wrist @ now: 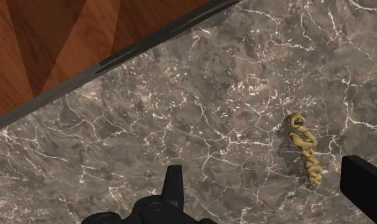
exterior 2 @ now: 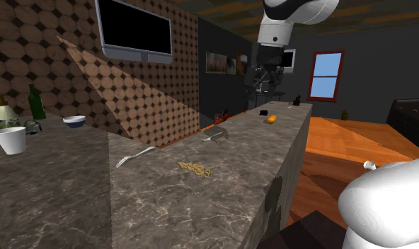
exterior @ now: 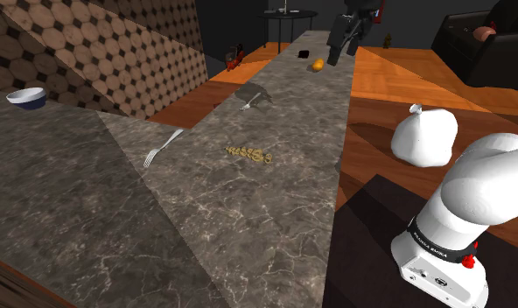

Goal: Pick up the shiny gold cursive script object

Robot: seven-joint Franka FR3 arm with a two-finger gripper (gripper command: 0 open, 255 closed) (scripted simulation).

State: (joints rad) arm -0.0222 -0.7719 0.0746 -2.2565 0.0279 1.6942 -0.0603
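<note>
Surface (exterior: pixel 248 210): a long grey marbled slab. Gold script (exterior: pixel 250 155) lies flat on it, roughly mid-length, with bare stone all round. Everything below is placed from that script.

My arm (exterior: pixel 476 188): the white base link is on the shoulder view's right of the script and closer to the camera.

TV (exterior 2: pixel 134 32): dark screen on the patterned wall, above the script and to its left in the second exterior view.

Sack (exterior: pixel 423 138): white and knotted, off the surface, on the shoulder view's right of the script.

Hand (wrist: pixel 270 191): high above the surface, black fingers (wrist: pixel 174 184) spread wide with nothing between them touching. In the wrist view the script (wrist: pixel 305 147) is below the gap, closer to one finger than the other and clear of both.

Cup (exterior 2: pixel 10 139): white, far on the second exterior view's left of the script (exterior 2: pixel 194 168).

Bowl (exterior: pixel 27 97): blue and white, far on the shoulder view's left of the script.

Fork (exterior: pixel 161 147): lying flat on the shoulder view's left of the script, apart from it.

Orange thing (exterior: pixel 318 64): small and round, well beyond the script at the far end of the surface.
</note>
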